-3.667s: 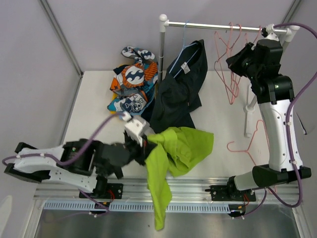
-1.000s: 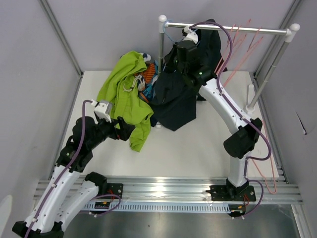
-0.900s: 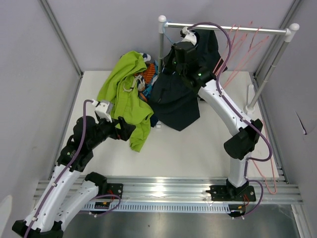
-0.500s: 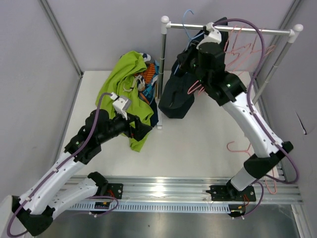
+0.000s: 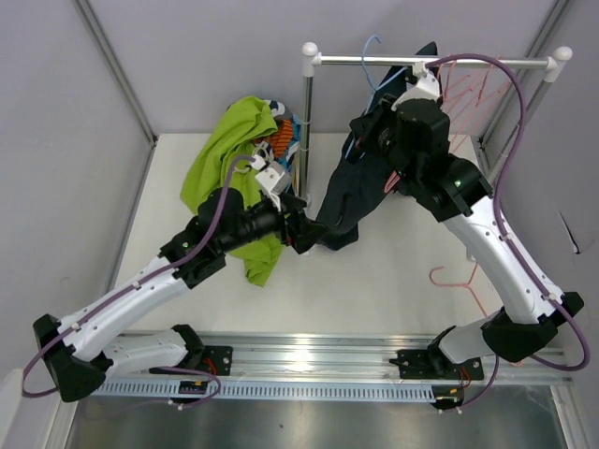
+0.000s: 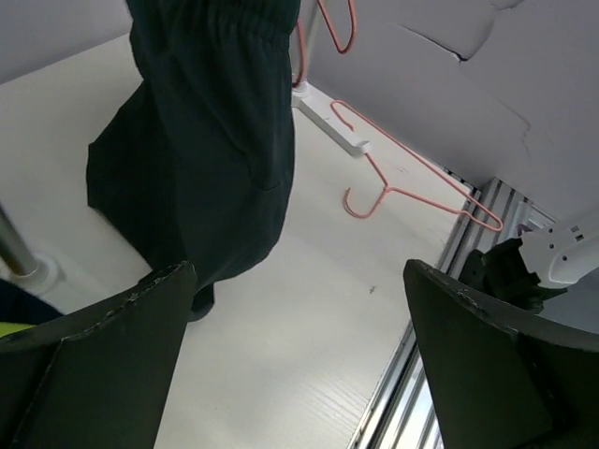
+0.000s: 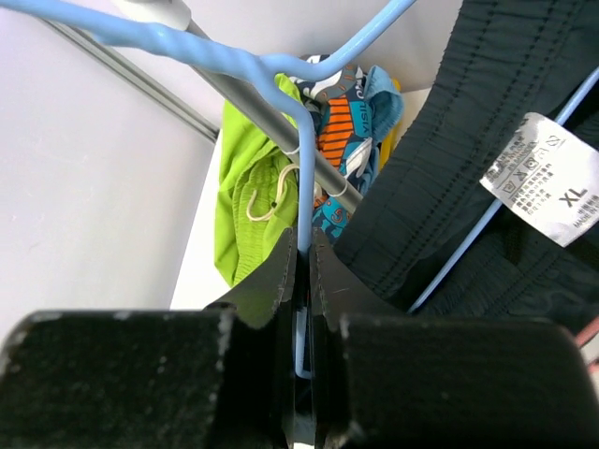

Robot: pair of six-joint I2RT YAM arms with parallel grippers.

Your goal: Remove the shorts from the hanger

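Right arm, up at the rail. The right gripper (image 7: 301, 257) has its fingers pressed together on one shoulder arm of a light blue wire hanger (image 7: 267, 67), below the neck. The pinch is on the hanger, not on cloth.

The dark navy fabric shorts (image 5: 348, 192) hang from that hanger with the elastic waistband uppermost. A white size label (image 7: 546, 178) marked XL shows inside the waist. The legs drape down and leftward, and the hem ends low near the foot of the upright post (image 5: 306, 131).

Left arm, stretched across from the near left corner. The left gripper (image 5: 307, 237) sits at the hem of the navy pair with its fingers (image 6: 94, 374) spread wide. In the wrist view the cloth hangs ahead of the opening and nothing is pinched.

The silver metal clothes rail (image 5: 449, 62) stands over the white table (image 5: 402, 262). The blue hook rises at the rail's left part. I cannot tell whether it sits over the rod.

On the table left of the post, the lime green shorts (image 5: 223, 161) lie in a heap. The orange, teal and white patterned shorts (image 5: 279, 136) touch them, between the heap and the post.

A bunch of coral wire hangers (image 5: 468, 84) hangs on the right part of the rail. A single coral hanger (image 6: 402, 182) lies flat on the table to the right.
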